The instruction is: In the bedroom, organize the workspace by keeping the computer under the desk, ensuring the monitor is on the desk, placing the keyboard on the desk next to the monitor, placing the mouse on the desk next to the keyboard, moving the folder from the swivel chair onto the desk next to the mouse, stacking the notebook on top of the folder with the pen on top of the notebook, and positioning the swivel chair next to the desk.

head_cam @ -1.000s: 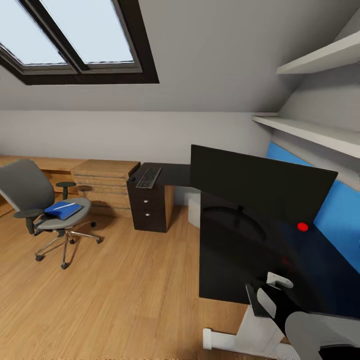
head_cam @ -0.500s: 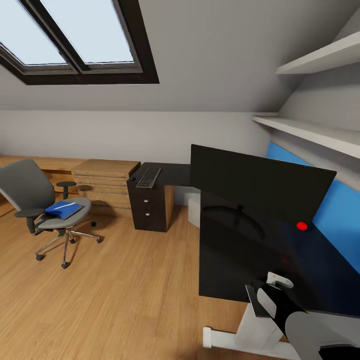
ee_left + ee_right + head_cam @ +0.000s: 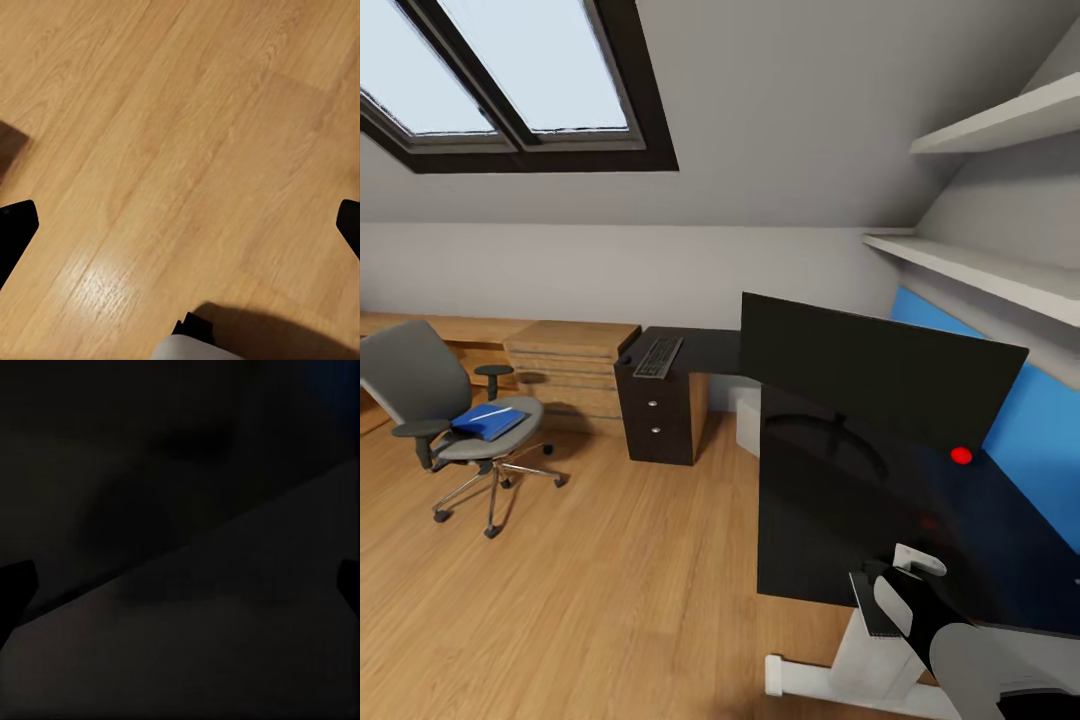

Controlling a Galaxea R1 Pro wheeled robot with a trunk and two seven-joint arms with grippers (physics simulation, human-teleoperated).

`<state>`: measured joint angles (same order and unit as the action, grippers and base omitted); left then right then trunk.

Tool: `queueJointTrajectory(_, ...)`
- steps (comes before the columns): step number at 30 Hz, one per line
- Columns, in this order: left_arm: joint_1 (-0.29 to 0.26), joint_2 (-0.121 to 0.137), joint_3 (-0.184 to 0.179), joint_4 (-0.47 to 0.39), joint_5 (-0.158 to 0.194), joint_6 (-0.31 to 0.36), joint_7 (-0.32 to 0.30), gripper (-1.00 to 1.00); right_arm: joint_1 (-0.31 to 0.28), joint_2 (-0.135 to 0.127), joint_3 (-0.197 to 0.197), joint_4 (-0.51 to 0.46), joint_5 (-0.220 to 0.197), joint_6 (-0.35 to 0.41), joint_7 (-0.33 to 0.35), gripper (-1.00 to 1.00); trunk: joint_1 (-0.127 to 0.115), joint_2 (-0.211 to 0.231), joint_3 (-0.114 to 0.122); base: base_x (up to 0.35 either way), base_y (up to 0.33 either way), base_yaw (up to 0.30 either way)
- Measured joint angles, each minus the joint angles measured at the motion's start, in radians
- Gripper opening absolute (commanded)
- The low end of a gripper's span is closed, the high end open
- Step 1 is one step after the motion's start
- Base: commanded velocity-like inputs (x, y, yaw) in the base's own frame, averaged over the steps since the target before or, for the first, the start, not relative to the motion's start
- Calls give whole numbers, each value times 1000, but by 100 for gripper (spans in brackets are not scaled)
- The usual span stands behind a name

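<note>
Down at the lower right of the head view, the right gripper [image 3: 895, 590] sits at the near edge of the desk [image 3: 830, 530], and something flat and dark lies beside its fingers; I cannot tell whether it is grasping that or has let go. The left gripper [image 3: 180, 225] hangs over bare wood floor [image 3: 180, 135], its two finger tips far apart at the picture's edges, holding nothing.

My worry is the monitor [image 3: 875, 375]. It stands just behind that right arm, on a thin curved stand, and a careless lift or swing of the arm could clip the screen and tip it. The desk's glossy black top is hard to read for depth too, so a misjudged reach looks likely.

The folder [image 3: 488, 421] is what must move: flat, bright blue, lying on the seat of the swivel chair [image 3: 445, 410] at the middle left, well apart from the desk. A thin white pen [image 3: 488, 412] lies on top and could roll off if the folder is tilted. The keyboard [image 3: 657, 356] rests on the far wing of the desk, above dark drawers [image 3: 655, 420].
</note>
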<state>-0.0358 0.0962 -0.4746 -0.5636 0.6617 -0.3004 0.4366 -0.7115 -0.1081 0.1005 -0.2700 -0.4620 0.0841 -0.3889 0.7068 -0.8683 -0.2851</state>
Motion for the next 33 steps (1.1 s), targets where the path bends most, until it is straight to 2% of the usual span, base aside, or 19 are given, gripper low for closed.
queueJointTrajectory(12, 0, -1, -4, 1, 2, 1, 1, 100, 0, 0, 4, -34, 0, -3, 1, 100, -46, 84, 38, 0, 0, 0)
queueJointTrajectory(17, 0, -1, -5, 2, 3, 3, 1, 100, 1, -2, 3, -135, 1, -1, -2, 100, -65, 119, 53, 0, 0, 0)
queueJointTrajectory(26, 0, -1, -4, 2, 3, 6, 1, 100, 3, -2, 4, -194, 1, 5, -6, 100, -100, 182, 82, 0, 0, 0)
queueJointTrajectory(31, 0, -1, -3, 3, 4, 7, 1, 100, 16, -1, 5, -319, 3, 39, -16, 100, -119, 217, 97, 0, 0, 0)
queueJointTrajectory(33, 0, -1, -3, 3, 4, 8, 0, 100, 40, -1, 5, -392, 2, 85, -32, 100, -119, 218, 98, 0, 0, 0)
